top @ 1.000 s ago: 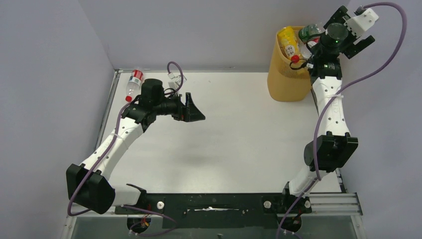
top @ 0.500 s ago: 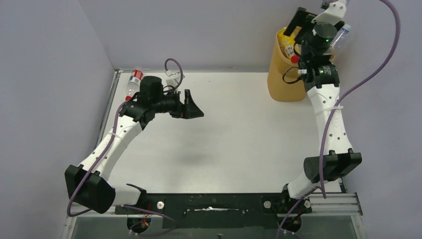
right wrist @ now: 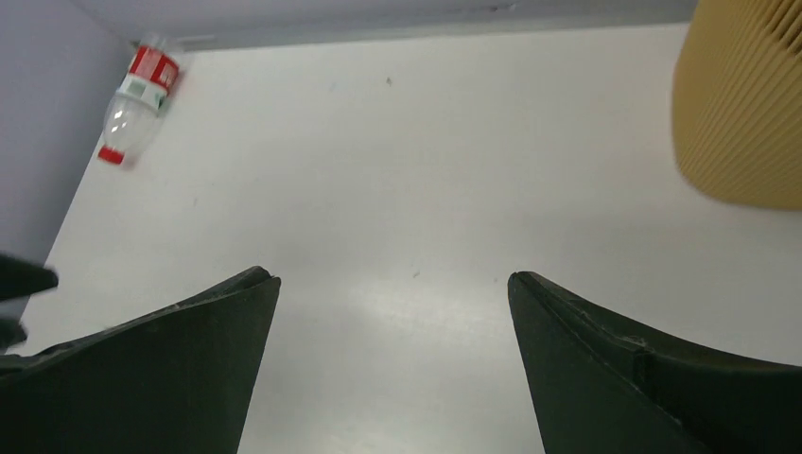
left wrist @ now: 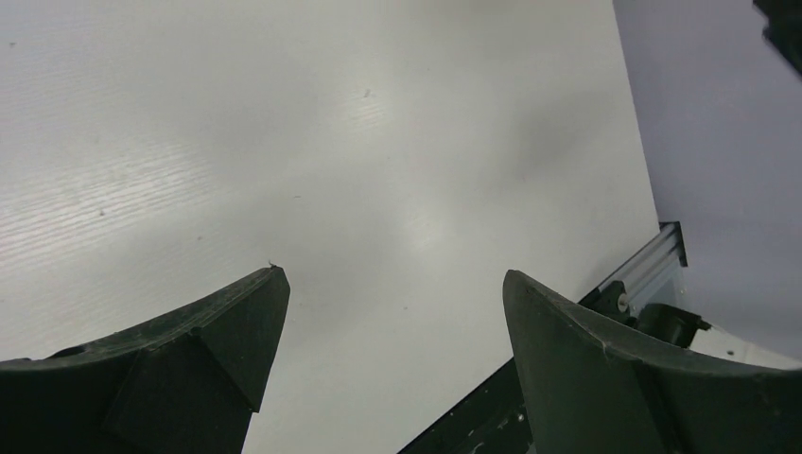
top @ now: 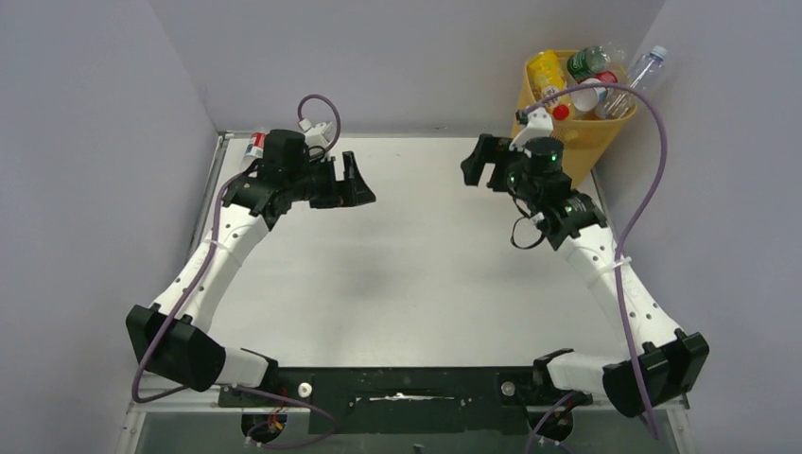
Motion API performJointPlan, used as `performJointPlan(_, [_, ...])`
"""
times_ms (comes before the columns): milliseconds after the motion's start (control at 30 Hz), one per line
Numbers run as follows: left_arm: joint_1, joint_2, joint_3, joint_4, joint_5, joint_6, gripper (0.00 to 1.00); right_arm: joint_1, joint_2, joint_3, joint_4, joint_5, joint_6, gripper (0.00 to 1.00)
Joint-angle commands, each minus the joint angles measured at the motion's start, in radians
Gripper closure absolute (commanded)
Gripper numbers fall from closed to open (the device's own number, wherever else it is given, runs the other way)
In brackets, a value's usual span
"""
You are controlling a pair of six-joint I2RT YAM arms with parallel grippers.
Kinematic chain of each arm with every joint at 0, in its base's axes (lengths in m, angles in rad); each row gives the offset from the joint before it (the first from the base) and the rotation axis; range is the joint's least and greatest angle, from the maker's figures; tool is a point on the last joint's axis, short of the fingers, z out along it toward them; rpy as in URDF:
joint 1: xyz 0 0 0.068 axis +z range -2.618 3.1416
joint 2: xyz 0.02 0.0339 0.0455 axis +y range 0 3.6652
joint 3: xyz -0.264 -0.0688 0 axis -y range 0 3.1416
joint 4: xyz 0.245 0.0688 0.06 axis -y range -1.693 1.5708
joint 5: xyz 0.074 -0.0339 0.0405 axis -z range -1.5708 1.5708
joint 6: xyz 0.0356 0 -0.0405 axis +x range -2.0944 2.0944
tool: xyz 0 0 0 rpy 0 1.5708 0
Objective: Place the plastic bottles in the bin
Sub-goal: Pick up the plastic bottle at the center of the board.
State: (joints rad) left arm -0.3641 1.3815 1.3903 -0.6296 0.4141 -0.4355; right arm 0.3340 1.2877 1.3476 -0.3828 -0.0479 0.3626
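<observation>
Yellow-orange bin (top: 596, 137) stands at the upper right of the top view, heaped past its rim with bottles (top: 549, 74).

- Clear bottle (top: 641, 74) leans out over the bin's right edge, cap outward. Risk: it looks poorly seated. A knock to the bin, or another bottle dropped on the heap, could tip it out behind the table.
- Last bottle (right wrist: 139, 95) lies on the table (top: 416, 265) in the upper-left corner, close to the wall and the far rail. From above, only its red label shows behind the left arm.
- Left gripper (top: 352, 180) is spread wide and empty, and it points away from that bottle. Risk: turning back into the corner could strike the wall, or nudge the round bottle so that it rolls along the rail.
- Right gripper (top: 480, 163) is also spread wide and empty. It hangs over the table left of the bin and faces the corner. Risk: if you send both arms for the one bottle, they may meet mid-table.

Changes from a second ago:
- The right arm was up over the bin. It is now swung down and left, clear of it.
- The clear bottle on the rim is new.
- The left arm has shifted toward the far edge and hides more of the last bottle.
</observation>
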Motion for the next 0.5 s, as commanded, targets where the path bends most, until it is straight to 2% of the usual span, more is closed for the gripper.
performJointPlan(0, [0.04,0.043,0.061,0.021,-0.098,0.01,0.15,0.063,-0.126,-0.173,0.033,-0.068,0.121,0.02])
performJointPlan(467, [0.306,0.409,0.401,0.078,-0.327,0.134,0.15,0.108,-0.248,-0.29,-0.066,-0.136,0.135,0.02])
